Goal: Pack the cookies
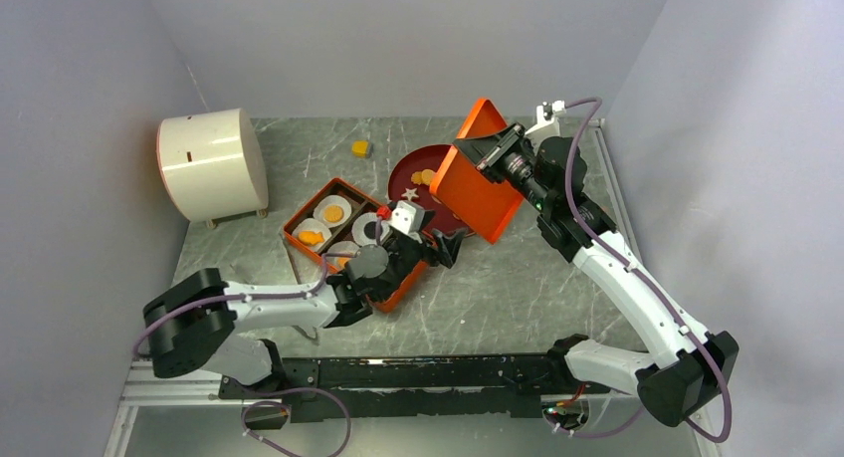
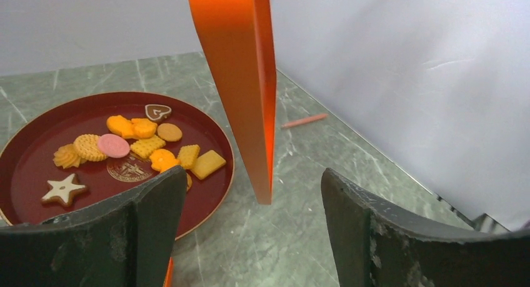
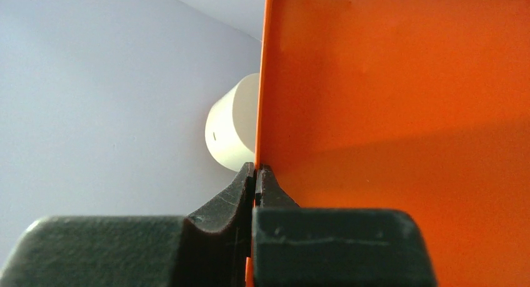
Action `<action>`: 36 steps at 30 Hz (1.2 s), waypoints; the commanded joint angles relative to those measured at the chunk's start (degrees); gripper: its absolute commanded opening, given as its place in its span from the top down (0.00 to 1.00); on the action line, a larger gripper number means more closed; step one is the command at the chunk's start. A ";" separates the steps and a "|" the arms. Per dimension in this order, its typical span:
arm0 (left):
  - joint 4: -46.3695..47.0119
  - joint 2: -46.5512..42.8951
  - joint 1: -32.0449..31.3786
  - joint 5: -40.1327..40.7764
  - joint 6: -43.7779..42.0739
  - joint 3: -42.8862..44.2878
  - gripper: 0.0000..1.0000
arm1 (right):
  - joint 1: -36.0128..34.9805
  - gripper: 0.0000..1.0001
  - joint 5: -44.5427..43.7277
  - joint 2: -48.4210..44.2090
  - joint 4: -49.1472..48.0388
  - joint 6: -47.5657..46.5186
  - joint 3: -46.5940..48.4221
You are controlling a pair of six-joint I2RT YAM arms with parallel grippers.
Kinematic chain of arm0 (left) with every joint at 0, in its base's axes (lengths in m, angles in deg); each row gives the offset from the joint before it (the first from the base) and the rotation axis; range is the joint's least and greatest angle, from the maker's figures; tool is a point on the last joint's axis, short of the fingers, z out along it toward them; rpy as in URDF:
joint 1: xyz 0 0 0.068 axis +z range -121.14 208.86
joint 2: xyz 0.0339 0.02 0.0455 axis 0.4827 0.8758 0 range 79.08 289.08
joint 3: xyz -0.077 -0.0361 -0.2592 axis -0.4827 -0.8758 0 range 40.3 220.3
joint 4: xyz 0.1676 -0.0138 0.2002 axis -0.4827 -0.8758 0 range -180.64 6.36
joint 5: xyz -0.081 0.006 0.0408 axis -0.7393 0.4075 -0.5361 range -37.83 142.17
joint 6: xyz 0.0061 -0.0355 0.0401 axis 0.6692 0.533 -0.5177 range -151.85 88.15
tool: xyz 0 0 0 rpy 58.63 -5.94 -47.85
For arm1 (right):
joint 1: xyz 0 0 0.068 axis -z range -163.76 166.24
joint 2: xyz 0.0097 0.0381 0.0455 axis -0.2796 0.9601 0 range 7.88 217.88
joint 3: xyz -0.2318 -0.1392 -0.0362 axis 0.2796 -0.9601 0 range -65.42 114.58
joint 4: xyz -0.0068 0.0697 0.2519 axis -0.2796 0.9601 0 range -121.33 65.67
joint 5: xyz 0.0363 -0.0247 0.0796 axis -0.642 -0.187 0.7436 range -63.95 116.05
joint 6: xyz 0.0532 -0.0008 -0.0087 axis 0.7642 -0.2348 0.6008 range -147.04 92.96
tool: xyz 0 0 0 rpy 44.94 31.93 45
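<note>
slippage is the main worry: the right gripper (image 3: 255, 174) is pinched on just the thin edge of the flat orange plastic lid (image 3: 406, 112), which hangs tilted over the round dark-red plate (image 2: 37, 168) where the small orange and yellow cookies (image 2: 144, 146) lie. a drop would scatter them. the left gripper (image 1: 435, 246), jaws apart and empty, hovers just beside the lid, i think, and could knock it.

The orange lid (image 2: 240, 80) looks like smooth, glossy plastic, the dark red plate (image 2: 31, 181) has a shiny lacquered finish, the cookies (image 2: 147, 146) are matt and ridged, the table (image 2: 300, 168) is smooth, stone-like and faintly sheened, and my left fingers (image 2: 387, 237) are matt black, scuffed and grainy.
</note>
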 commanded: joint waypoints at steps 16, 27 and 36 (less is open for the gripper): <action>26.48 18.09 -0.11 7.03 -13.59 10.39 0.49 | -0.27 1.00 4.30 -0.10 -8.48 2.02 3.40; 33.18 16.07 -0.11 9.87 -32.66 7.32 0.95 | -0.18 0.90 2.81 -3.88 -2.33 -3.55 4.30; 29.79 12.17 -0.11 5.85 -57.94 9.05 0.95 | -0.09 0.43 -2.43 -8.90 7.17 -8.24 5.90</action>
